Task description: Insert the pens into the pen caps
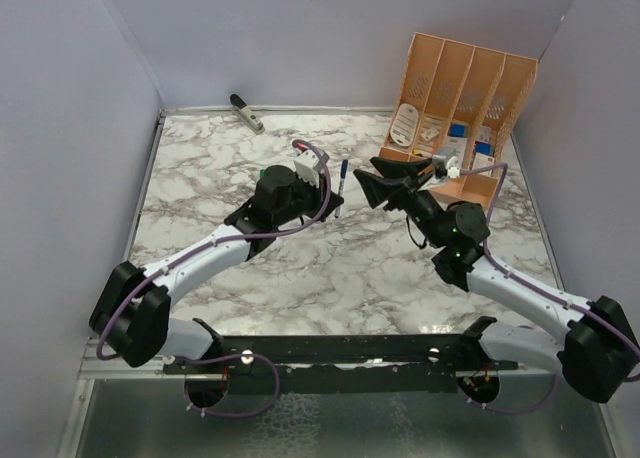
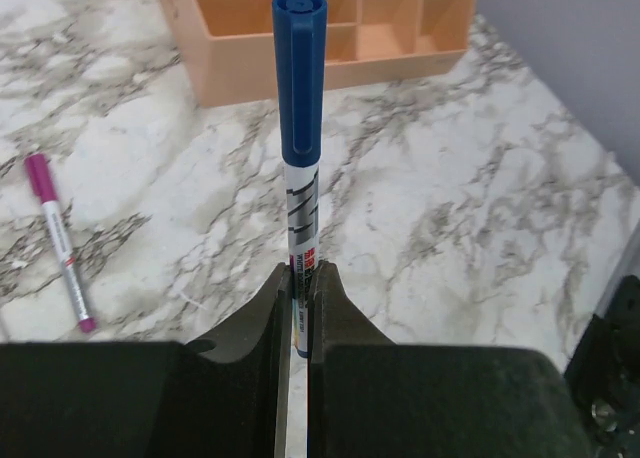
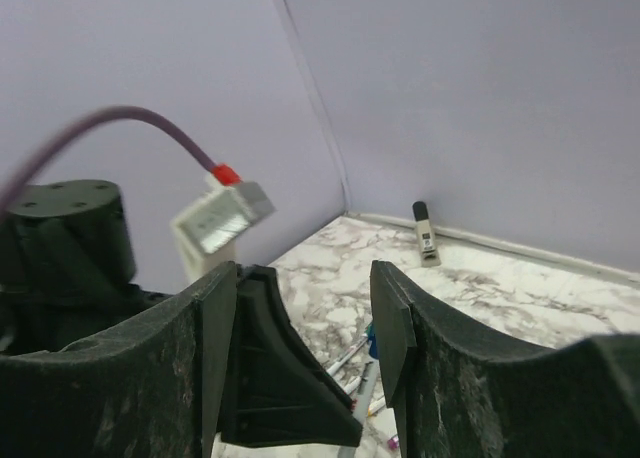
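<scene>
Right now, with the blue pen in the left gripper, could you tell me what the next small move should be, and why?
Probably lower the left gripper and lay the blue pen on the table. Its cap looks seated on the tip, and the right gripper is open and apart from it, so this pen seems finished.

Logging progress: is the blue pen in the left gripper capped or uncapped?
Capped: the blue cap sits over the tip of the blue pen held by the left gripper.
</scene>
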You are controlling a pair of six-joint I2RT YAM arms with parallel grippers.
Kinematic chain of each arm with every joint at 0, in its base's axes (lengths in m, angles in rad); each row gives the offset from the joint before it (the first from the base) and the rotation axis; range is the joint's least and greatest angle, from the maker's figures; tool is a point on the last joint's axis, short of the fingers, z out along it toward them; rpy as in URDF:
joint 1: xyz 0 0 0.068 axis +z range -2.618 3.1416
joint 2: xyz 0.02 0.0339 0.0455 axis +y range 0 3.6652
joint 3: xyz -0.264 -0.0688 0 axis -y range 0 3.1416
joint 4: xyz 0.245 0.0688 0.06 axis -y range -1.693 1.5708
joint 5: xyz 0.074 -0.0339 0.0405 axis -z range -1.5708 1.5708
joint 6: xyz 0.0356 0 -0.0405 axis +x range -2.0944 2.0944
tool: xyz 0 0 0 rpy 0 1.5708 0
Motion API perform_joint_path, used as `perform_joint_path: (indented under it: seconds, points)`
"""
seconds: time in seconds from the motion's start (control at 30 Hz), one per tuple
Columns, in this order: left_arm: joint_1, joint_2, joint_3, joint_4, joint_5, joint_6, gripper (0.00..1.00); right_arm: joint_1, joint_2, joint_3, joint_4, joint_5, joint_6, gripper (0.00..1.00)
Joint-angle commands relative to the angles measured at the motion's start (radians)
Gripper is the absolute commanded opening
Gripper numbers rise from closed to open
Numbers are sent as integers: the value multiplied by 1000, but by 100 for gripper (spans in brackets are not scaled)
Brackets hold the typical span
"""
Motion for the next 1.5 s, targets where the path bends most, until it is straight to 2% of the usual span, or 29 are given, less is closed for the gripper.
perform_joint_path:
  seconds: [0.0,0.17,0.37,0.77,0.83,1.03,1.13,1.4,1.47]
  points:
    - [33,146,161,-234,-122,64,0,4,-122,-15,-133,141,-58,56]
    - [70,377,369,-394,-134,93,0,3,-211,-12,-232,204,-80,56]
    - [74,632,613,-549,-123,123,0,3,-240,-7,-297,238,-94,55]
    - [76,811,804,-675,-126,118,0,3,-234,-38,-282,238,-81,55]
    - [76,841,828,-695,-126,121,3,4,-228,-41,-280,233,-76,55]
    - [76,893,867,-741,-140,125,5,4,-223,-47,-279,236,-71,55]
    - [76,909,875,-757,-149,125,11,4,-218,-48,-277,237,-69,55]
    - [76,936,894,-777,-157,108,37,3,-194,-51,-261,233,-66,55]
    - [76,937,893,-778,-162,106,41,4,-194,-54,-261,237,-64,55]
